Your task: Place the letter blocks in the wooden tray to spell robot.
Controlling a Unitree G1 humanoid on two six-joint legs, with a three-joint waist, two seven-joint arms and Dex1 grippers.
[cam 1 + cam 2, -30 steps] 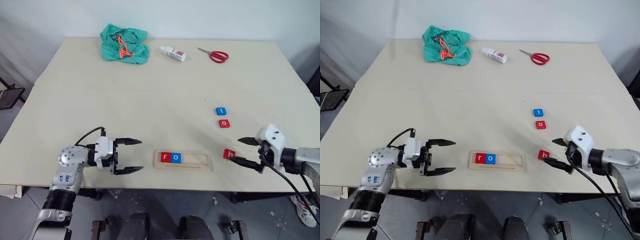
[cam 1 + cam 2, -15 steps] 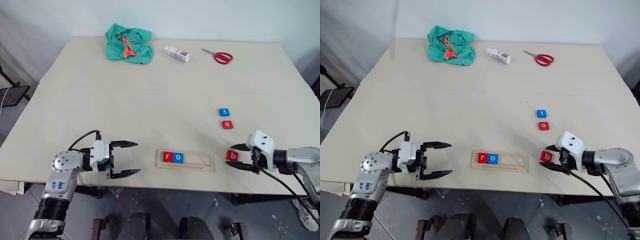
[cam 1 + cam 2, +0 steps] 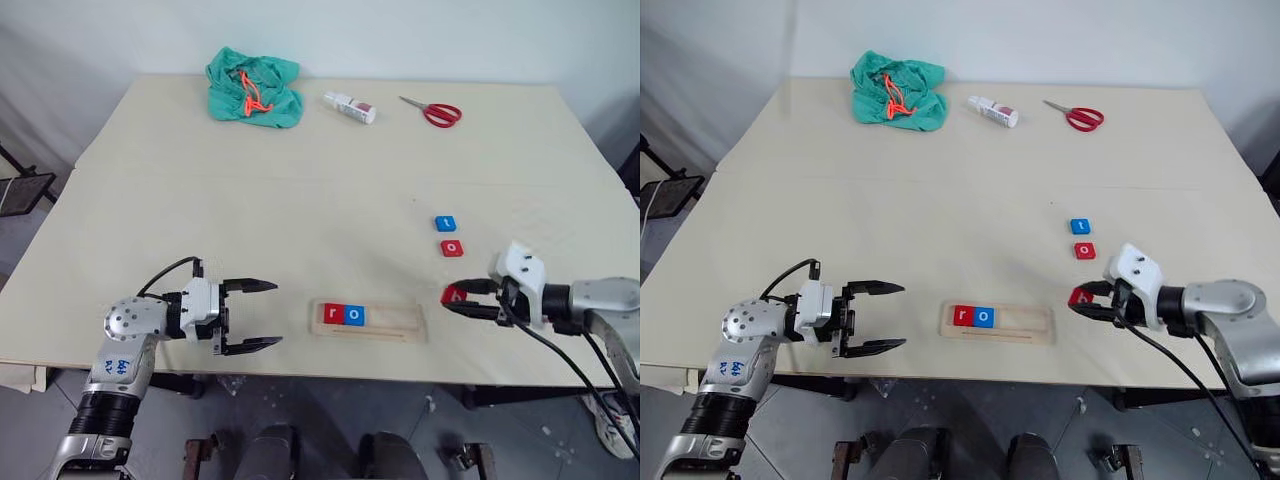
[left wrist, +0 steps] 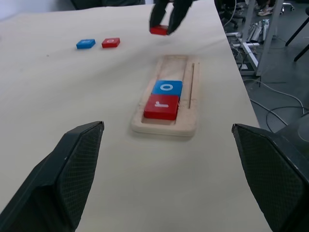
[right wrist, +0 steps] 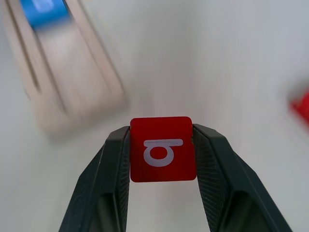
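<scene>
The wooden tray (image 3: 400, 326) lies near the table's front edge with a red "r" block (image 3: 333, 313) and a blue "o" block (image 3: 353, 315) in its left end. My right gripper (image 3: 452, 300) is shut on the red "b" block (image 5: 162, 149) and holds it just above the table, to the right of the tray. A blue "t" block (image 3: 445, 223) and a red "o" block (image 3: 451, 247) lie on the table behind it. My left gripper (image 3: 266, 316) stands open and empty to the left of the tray, pointing at it.
At the table's far edge lie a green cloth with an orange cord (image 3: 252, 88), a small white bottle (image 3: 349, 106) and red-handled scissors (image 3: 432, 112). The wide middle of the table (image 3: 300, 210) is bare.
My right gripper closed on the red "b" block, lifted it off the table and carried it a little leftward toward the tray. The left gripper kept still.
</scene>
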